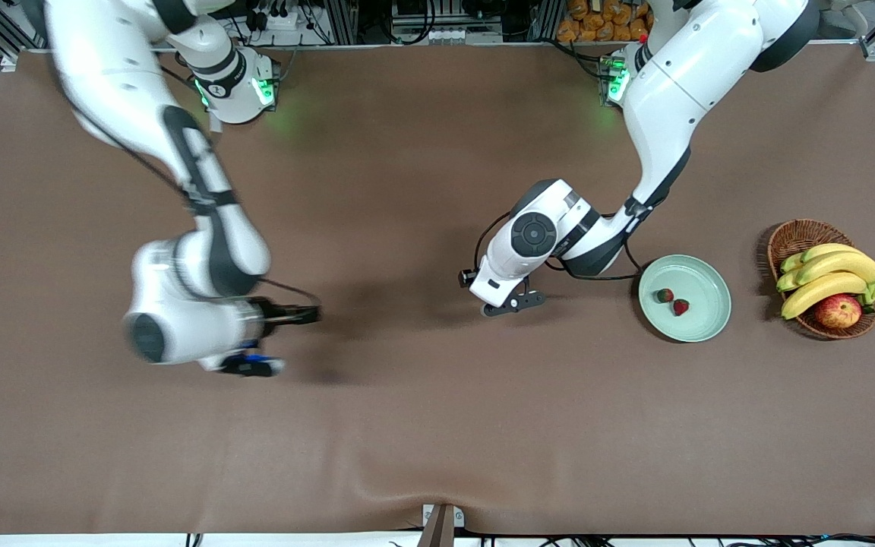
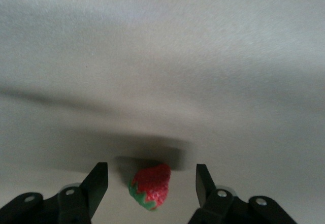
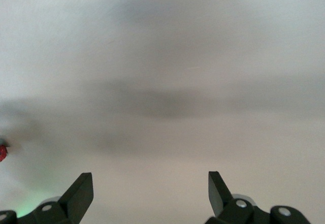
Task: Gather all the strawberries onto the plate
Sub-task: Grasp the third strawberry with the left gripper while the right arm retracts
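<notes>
The pale green plate [image 1: 703,323] lies toward the left arm's end of the table and holds two strawberries [image 1: 664,295] [image 1: 680,307]. My left gripper [image 1: 515,302] is low over the cloth beside the plate, on the side toward the right arm. In the left wrist view it [image 2: 151,183] is open, with a third strawberry [image 2: 151,186] lying on the cloth between its fingers, apart from both. That berry is hidden in the front view. My right gripper [image 1: 289,338] is over bare cloth toward the right arm's end. It [image 3: 151,183] is open and empty.
A brown wicker basket [image 1: 791,235] with bananas [image 1: 832,275] and a red-yellow apple [image 1: 838,311] stands beside the plate, nearer the table's end. A small red speck [image 3: 2,153] shows at the edge of the right wrist view; I cannot tell what it is.
</notes>
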Robot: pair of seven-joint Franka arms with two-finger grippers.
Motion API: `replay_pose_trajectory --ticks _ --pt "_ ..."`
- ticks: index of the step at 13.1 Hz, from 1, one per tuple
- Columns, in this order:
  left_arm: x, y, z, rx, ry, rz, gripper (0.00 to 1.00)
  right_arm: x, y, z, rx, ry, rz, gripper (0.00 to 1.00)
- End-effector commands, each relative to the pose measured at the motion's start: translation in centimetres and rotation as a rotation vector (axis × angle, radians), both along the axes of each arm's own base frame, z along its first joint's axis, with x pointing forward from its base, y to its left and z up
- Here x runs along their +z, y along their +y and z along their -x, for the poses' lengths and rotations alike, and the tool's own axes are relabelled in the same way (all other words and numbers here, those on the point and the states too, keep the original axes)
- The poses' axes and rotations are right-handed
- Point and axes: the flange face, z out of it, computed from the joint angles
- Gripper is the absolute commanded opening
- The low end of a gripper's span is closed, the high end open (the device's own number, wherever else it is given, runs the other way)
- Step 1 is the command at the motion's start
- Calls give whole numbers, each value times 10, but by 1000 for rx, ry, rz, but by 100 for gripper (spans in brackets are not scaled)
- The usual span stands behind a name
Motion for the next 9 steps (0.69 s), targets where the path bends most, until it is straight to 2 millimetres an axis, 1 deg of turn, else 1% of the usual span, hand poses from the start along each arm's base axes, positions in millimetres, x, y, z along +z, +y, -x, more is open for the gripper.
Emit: replay_pose_trajectory --ticks 1,2,3,4,5,6,7,8,9 --pt "-11 -5 6 2 -16 -31 72 86 -42 10 46 -93 122 100" --pt "-11 -4 6 3 -15 -32 62 120 -50 14 73 -154 187 100" --pt "-10 -4 5 4 -18 -31 45 148 -55 19 87 -192 223 100" --pt "-9 -5 4 3 -20 -29 29 169 -58 27 92 -199 238 100" --pt "-9 -5 4 3 -20 -29 16 191 -71 35 91 -204 248 100" --pt "-6 -5 4 1 -24 -28 2 206 -86 40 107 -208 261 100" --pt "-5 -3 3 5 -22 -32 0 220 -100 45 148 -223 278 100" --pt "4 3 -3 14 -31 -35 0 233 -117 50 182 -234 298 100" --pt "18 12 -9 13 -40 -47 0 243 -135 53 174 -242 313 100"
